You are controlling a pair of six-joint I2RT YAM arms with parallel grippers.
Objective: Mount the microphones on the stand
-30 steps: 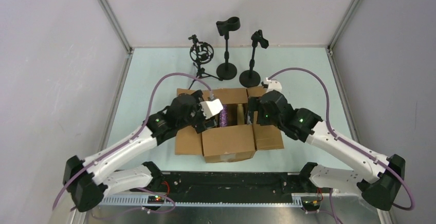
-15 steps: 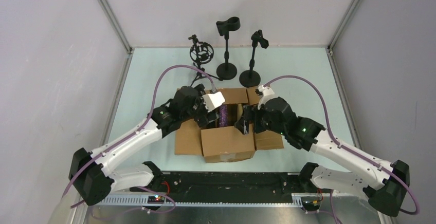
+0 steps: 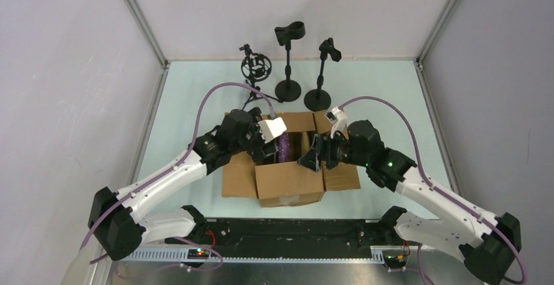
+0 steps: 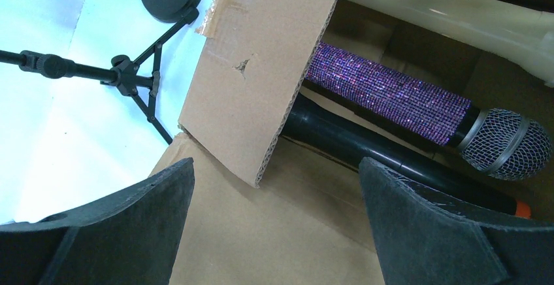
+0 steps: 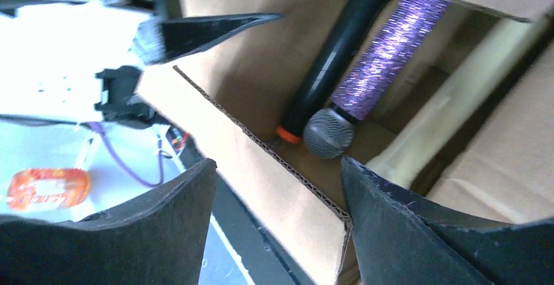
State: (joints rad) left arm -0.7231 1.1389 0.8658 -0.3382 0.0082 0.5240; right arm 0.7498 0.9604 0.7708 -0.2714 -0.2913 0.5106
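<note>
An open cardboard box point(image 3: 291, 184) holds all three microphones side by side. The purple glitter one point(image 4: 392, 95) has a silver mesh head and also shows in the right wrist view point(image 5: 385, 56) and from above point(image 3: 285, 146). The black one with the orange end point(image 4: 366, 148) lies beside it point(image 5: 333, 56). The cream one point(image 4: 457, 14) lies at the far side point(image 5: 451, 108). My left gripper point(image 3: 264, 153) is open and empty over the box's left flap point(image 4: 261, 56). My right gripper point(image 3: 310, 159) is open and empty over the near flap's edge point(image 5: 261, 167).
Three black stands are at the back of the table: a shock-mount tripod point(image 3: 255, 69), a tall stand with a round clip point(image 3: 288, 63) and a stand with a tilted clip point(image 3: 321, 76). The box flaps stick out around the opening. The tripod's legs point(image 4: 140, 82) are close to the box.
My right gripper has moved left and toward me, from the box's right flap to over its opening and near flap. My left gripper shifted slightly toward the back and stays open.
</note>
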